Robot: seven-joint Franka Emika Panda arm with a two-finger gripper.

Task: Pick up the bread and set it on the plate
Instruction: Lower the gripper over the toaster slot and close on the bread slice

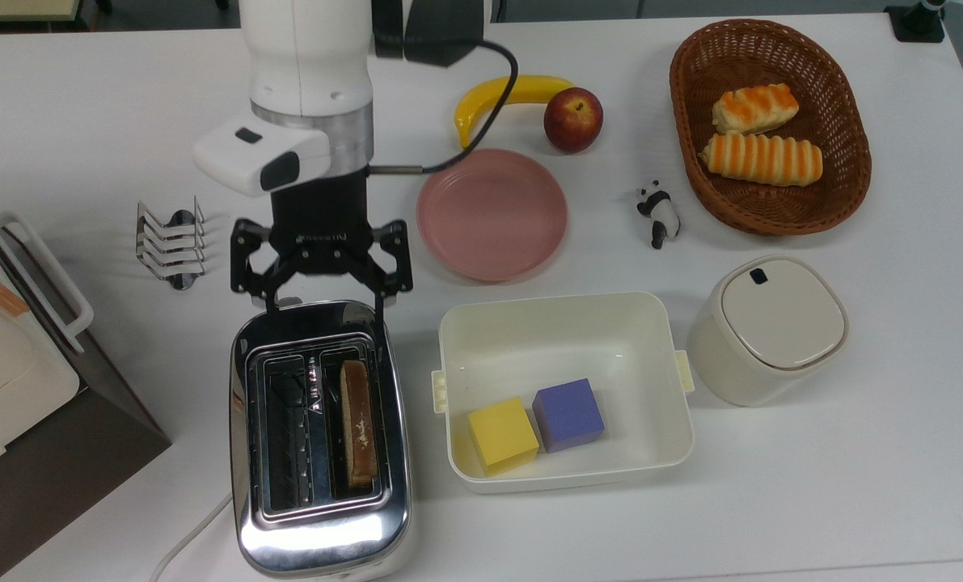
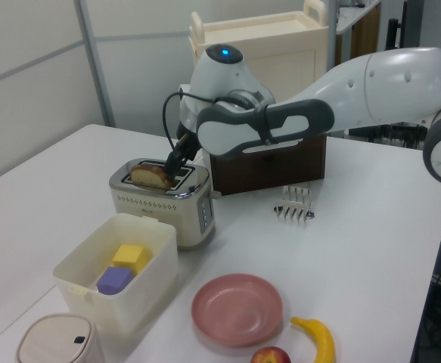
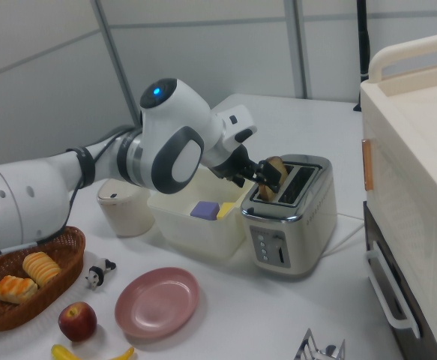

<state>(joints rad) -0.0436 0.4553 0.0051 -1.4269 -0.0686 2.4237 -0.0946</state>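
Currently we see the gripper [image 1: 323,305] spread wide over the toaster's [image 1: 319,436] far end; bread [image 1: 357,423] sits in its slot.

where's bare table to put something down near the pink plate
Bare table lies between the round pink plate and the wire toast rack, though the open pincer hangs there. Another patch sits right of the cream lidded bin in the top view. The small panda figurine and brown wicker basket crowd the plate's right.
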